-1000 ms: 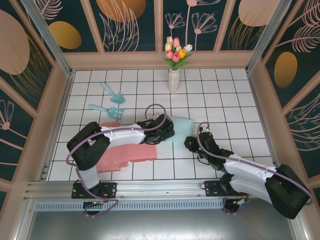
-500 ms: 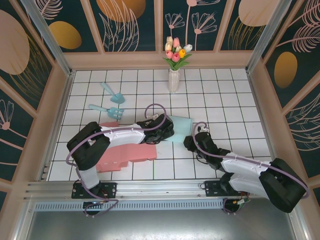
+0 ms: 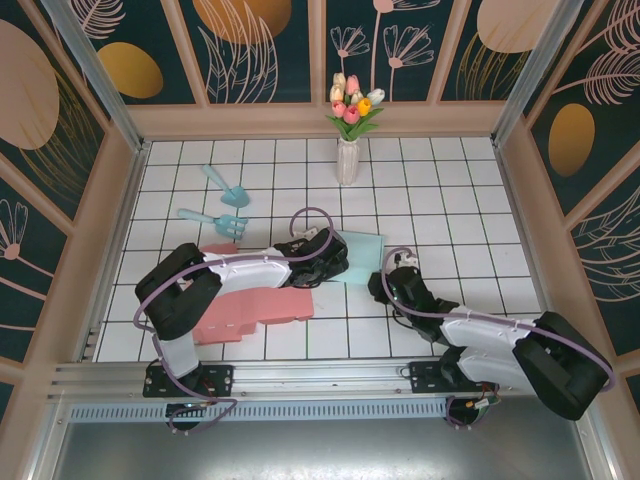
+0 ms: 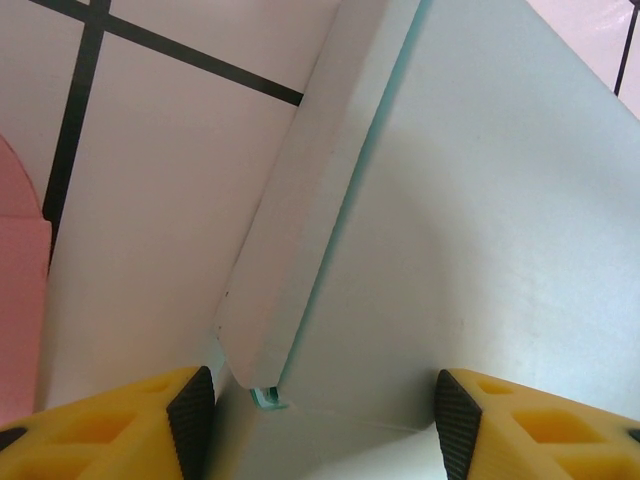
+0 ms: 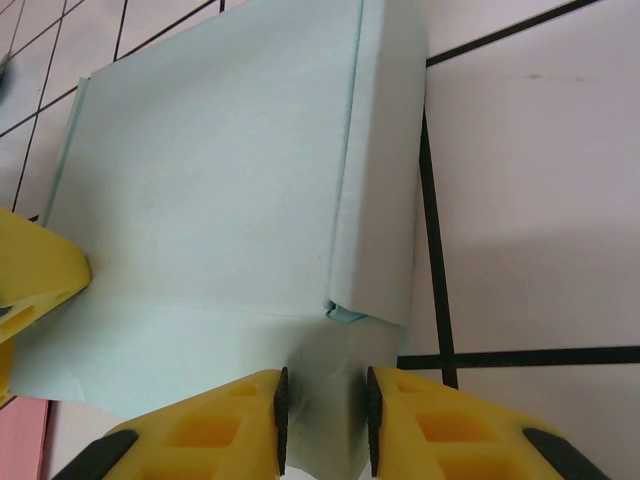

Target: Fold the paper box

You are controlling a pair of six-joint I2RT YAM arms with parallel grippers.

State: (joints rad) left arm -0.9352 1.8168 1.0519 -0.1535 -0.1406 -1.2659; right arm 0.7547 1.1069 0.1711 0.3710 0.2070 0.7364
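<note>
Paper box, a pale mint one, lies partly folded near the middle of the white tiled desk, between the two arms. From the right wrist its flat panel faces up, with one side wall raised along the right edge and a loose flap running along the near edge. From the left wrist the same box shows a long side wall standing up from the panel, and a little tab peeks out at the near corner.

Left tool reaches in from the left side of the box. Its yellow fingers are spread wide, and the near corner of the box sits in the space between them. Right tool comes at the box from the near right. Its fingers stand close with a narrow gap, and the front flap shows in that gap. I cannot tell whether they are pinching the paper or only resting over it.

A flat pink cardboard sheet lies under the left arm, toward the near left. Farther back on the left are a small blue shovel and a small blue rake. A white vase of tulips stands by the far wall.
</note>
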